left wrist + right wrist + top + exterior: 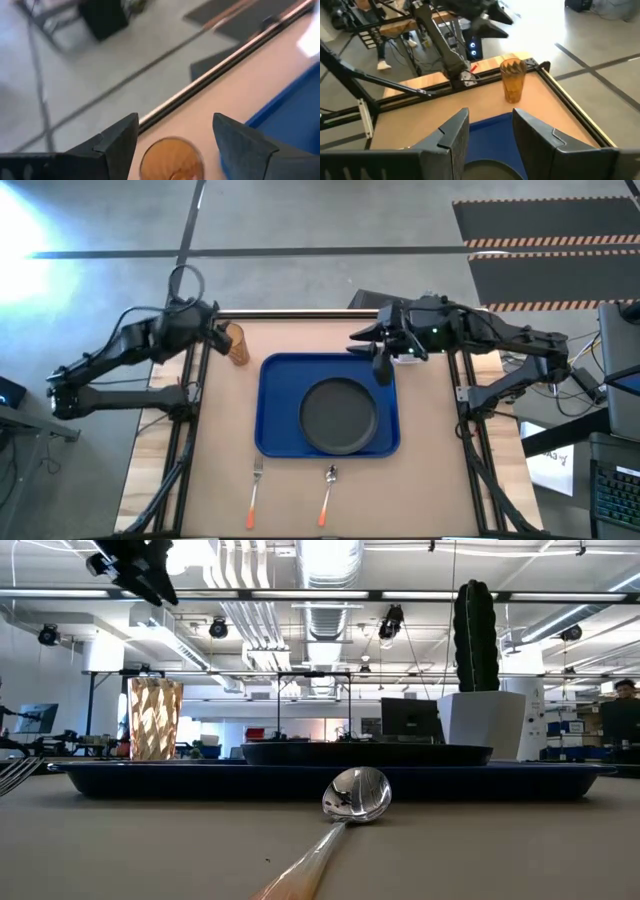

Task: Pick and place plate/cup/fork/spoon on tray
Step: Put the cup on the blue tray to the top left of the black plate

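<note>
The matte black plate, round with a raised rim, lies inside the glossy blue tray, rectangular with rounded corners. The ribbed amber cup stands upright on the bare tabletop just beyond the tray's far left corner. My left gripper hangs over it, fingers spread wide, holding nothing. My right gripper is parted and empty above the tray's far right corner. Fork and spoon, metal with orange handles, lie near the front edge; the low view cuts off the fork.

White pot holding green cactus; person beyond
</note>
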Controlling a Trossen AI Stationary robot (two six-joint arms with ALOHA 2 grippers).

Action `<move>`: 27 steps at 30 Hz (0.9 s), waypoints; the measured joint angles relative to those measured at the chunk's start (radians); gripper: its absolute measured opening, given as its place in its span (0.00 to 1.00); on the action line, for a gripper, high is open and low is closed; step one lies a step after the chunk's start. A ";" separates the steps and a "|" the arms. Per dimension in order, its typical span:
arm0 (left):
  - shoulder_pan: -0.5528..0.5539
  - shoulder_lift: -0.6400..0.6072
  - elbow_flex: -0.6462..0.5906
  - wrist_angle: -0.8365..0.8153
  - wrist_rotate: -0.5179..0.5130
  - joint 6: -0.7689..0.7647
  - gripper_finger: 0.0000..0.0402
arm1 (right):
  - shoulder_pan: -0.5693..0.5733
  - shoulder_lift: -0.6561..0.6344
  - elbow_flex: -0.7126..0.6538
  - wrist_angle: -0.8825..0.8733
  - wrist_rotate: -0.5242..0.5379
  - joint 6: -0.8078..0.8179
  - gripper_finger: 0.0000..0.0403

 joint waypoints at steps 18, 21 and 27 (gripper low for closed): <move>0.517 0.313 0.087 -0.090 0.536 0.101 0.60 | 0.029 0.014 -0.002 -0.060 -0.102 0.016 0.35; 0.528 0.355 0.086 -0.153 0.542 0.126 0.60 | 0.029 0.013 -0.002 -0.067 -0.106 0.015 0.35; 0.533 0.426 0.085 -0.246 0.537 0.193 0.60 | 0.029 0.013 -0.002 -0.068 -0.106 0.015 0.35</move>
